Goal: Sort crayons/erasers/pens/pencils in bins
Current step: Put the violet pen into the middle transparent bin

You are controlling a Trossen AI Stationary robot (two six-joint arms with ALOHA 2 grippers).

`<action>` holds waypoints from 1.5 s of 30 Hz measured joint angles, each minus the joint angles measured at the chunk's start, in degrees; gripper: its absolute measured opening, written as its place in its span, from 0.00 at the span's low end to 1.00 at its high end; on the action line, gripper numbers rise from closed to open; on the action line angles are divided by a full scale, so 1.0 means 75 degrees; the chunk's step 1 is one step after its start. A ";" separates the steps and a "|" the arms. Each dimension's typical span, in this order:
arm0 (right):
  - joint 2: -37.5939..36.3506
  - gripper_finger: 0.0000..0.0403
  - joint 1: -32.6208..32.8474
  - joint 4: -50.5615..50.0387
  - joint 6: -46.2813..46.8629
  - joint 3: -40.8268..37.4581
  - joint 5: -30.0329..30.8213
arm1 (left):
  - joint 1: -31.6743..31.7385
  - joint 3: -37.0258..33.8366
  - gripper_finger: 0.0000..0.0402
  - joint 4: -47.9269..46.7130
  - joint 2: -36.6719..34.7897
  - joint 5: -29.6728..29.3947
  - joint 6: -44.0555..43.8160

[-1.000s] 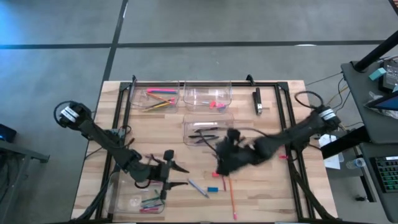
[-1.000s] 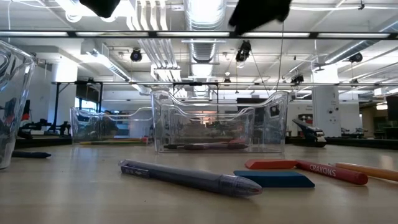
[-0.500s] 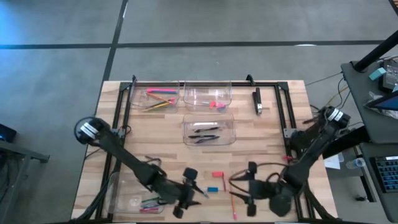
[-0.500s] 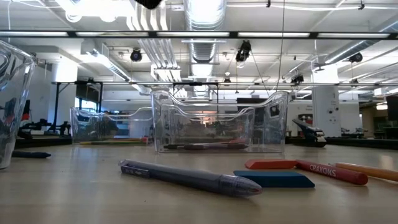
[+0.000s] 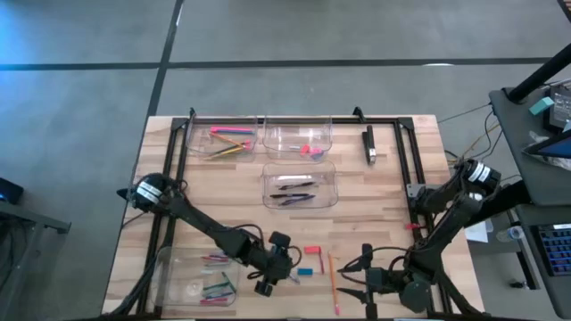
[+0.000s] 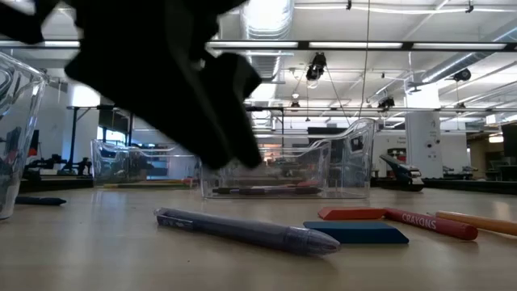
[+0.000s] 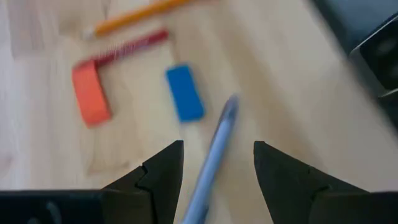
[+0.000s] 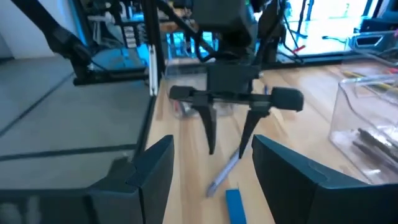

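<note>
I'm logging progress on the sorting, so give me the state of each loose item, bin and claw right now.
left claw: open, above the pen
pen: loose on table
blue eraser: loose
red eraser: loose
orange pencil: loose
pens' bin: holds pens
right claw: open, empty

High view: straight down, far, whole table. Low view: tabletop level, close, facing 12 o'clock. Both wrist views, low view share grey pen and blue eraser.
</note>
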 joint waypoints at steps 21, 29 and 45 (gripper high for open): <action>0.0924 0.51 -0.0003 0.0195 -0.0873 0.0707 -0.0003 | 0.0292 -0.0139 0.20 -0.0492 0.0940 0.0065 0.0462; 0.0927 0.51 -0.0003 -0.0012 -0.0810 0.0707 -0.0001 | 0.0362 -0.0150 0.05 -0.0790 0.0527 0.0155 0.0603; 0.0932 0.51 -0.0045 -0.0024 -0.0810 0.0696 0.0017 | 0.1937 -0.0160 0.03 -0.1637 -0.3096 -0.2089 0.2464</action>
